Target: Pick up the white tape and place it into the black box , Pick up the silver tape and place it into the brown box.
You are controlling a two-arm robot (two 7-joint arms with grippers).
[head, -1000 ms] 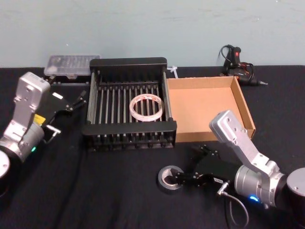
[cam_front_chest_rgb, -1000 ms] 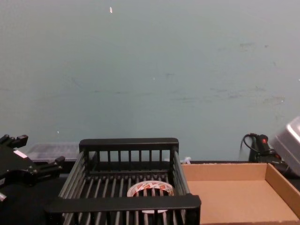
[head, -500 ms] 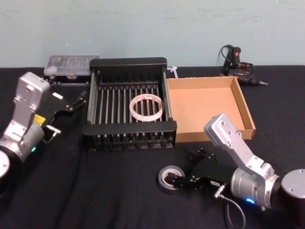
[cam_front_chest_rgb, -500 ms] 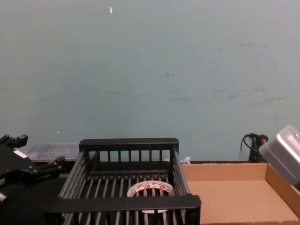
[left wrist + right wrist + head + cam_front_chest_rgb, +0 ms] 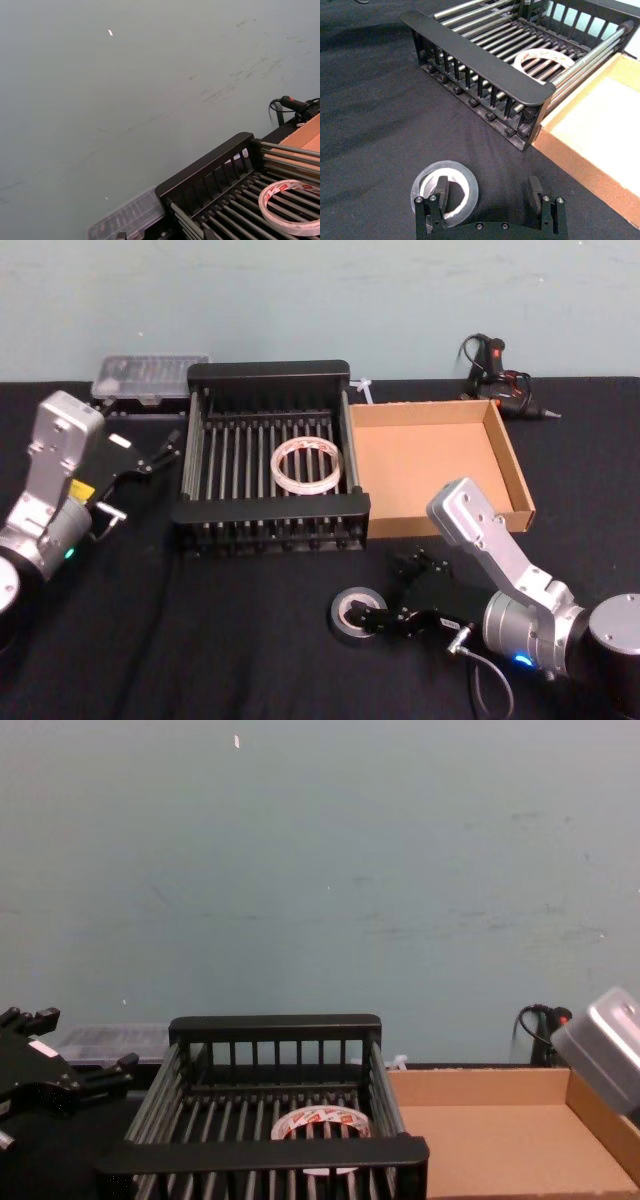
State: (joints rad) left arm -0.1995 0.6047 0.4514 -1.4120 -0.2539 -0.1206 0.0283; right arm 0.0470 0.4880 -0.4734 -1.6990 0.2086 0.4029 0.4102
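The silver tape (image 5: 357,611) lies flat on the black table (image 5: 250,640), in front of the black box (image 5: 270,508) and well short of the brown box (image 5: 432,466) it is meant for. It looks like a dense, rigid ring, fairly heavy for its size, with a smooth outer band that could slip and a pale core that gives a firmer edge; a sound hold is probably across the ring wall, one finger inside the centre hole and the other against the outside. The right gripper (image 5: 487,192) is low over the table and already set that way: its jaws stand wide apart, one finger (image 5: 441,189) dipping into the hole and the other well clear on the bare cloth, gripping nothing yet. Its arm reaches in from the robot's right with the wrist bent down and forward. The white tape (image 5: 307,464) already rests flat on the slats of the black box. The left gripper (image 5: 150,453) is parked beside the black box, on its left, its fingers spread and empty.
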